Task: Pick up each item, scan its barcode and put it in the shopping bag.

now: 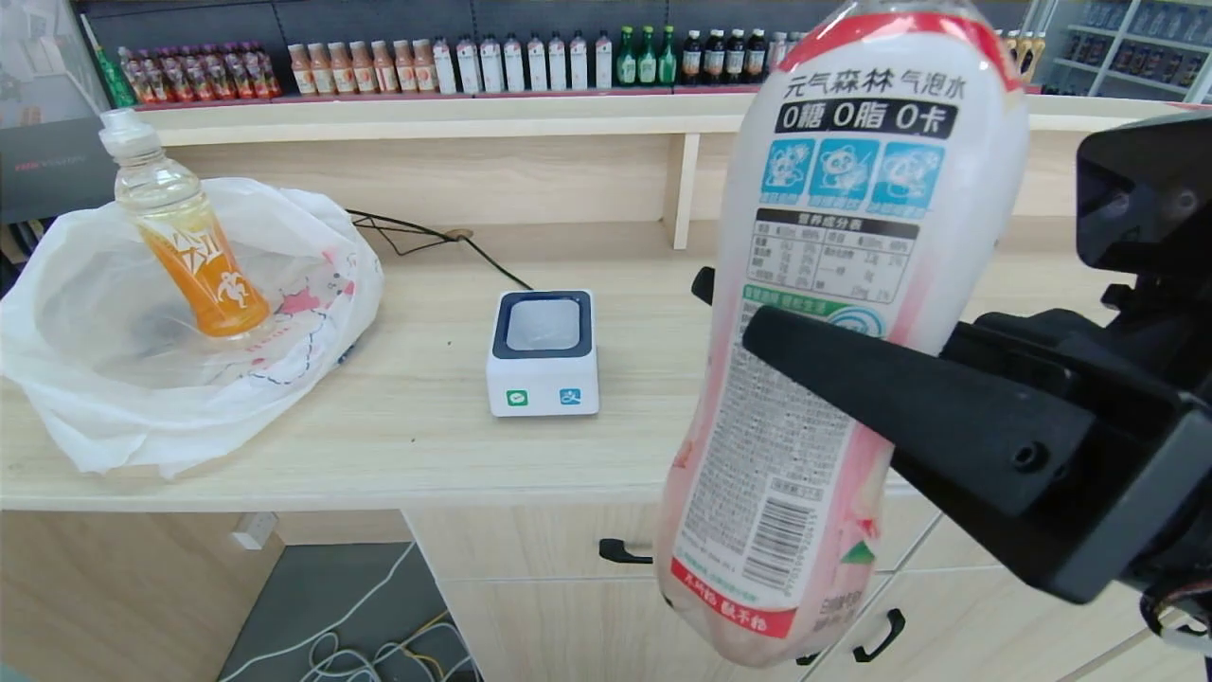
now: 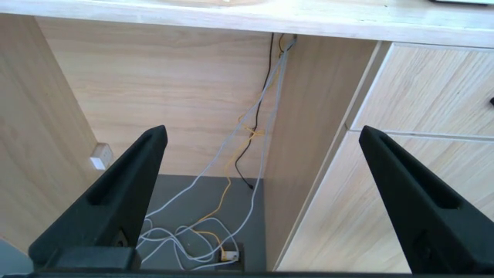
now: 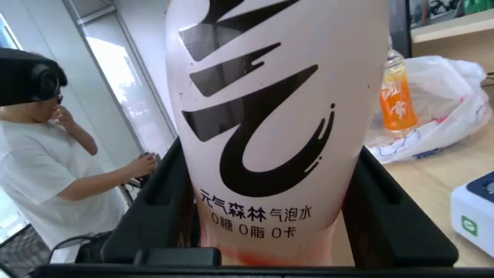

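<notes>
My right gripper (image 1: 805, 332) is shut on a pink-and-white sparkling water bottle (image 1: 833, 322), held upright high above the counter's front edge, close to the head camera, with its barcode low on the side facing me. The same bottle (image 3: 266, 131) sits between the gripper's fingers (image 3: 150, 208). A white barcode scanner (image 1: 543, 352) rests mid-counter, left of the bottle. At far left the white plastic shopping bag (image 1: 85, 379) lies open with an orange drink bottle (image 1: 185, 237) leaning inside it. My left gripper (image 2: 262, 193) is open, below counter height, facing the cabinet recess.
The wooden counter (image 1: 398, 445) has a raised back ledge and a scanner cable (image 1: 426, 237) running to the rear. Shelves of drink bottles (image 1: 473, 62) line the back wall. Drawers with black handles (image 1: 625, 551) and loose floor cables (image 2: 208, 232) lie below the counter.
</notes>
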{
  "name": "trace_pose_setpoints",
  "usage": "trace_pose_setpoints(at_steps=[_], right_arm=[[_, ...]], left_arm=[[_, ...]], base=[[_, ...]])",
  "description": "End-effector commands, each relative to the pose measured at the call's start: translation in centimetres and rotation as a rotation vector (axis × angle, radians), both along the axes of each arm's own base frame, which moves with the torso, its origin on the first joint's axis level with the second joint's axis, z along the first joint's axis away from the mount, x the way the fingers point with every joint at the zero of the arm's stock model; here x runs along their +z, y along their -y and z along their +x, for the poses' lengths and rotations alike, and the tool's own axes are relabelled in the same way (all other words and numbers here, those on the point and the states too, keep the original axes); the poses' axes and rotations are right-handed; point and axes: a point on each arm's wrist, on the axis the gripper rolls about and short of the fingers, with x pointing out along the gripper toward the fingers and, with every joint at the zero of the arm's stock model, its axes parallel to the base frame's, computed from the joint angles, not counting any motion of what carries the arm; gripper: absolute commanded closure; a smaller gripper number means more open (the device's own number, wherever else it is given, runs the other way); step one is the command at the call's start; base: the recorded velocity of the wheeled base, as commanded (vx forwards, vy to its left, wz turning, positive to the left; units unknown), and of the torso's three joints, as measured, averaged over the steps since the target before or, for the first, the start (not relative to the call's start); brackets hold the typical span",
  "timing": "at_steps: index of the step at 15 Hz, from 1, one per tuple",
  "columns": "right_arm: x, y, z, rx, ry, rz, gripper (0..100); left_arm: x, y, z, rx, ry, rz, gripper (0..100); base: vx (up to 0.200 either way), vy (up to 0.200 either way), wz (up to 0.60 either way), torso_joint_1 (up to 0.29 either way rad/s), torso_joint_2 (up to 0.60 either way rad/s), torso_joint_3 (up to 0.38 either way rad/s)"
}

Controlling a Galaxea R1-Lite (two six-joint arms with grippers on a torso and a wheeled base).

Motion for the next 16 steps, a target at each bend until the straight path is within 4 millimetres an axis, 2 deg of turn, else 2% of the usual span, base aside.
trace_pose_setpoints(at_steps=[1,16], right_arm=[[-0.79,-0.97,0.32,0.019,-0.027,-0.022,100],[-0.43,-1.03,-0.59,0.06,-0.027,0.007,100]], left_arm=[[0.0,-0.01,0.0,0.0,0.0,0.0,0],[0.0,0.0,0.0,0.0,0.0,0.0,0]], base=[[0.0,0.0,0.0,0.0,0.0,0.0],[0.0,0.0,0.0,0.0,0.0,0.0]])
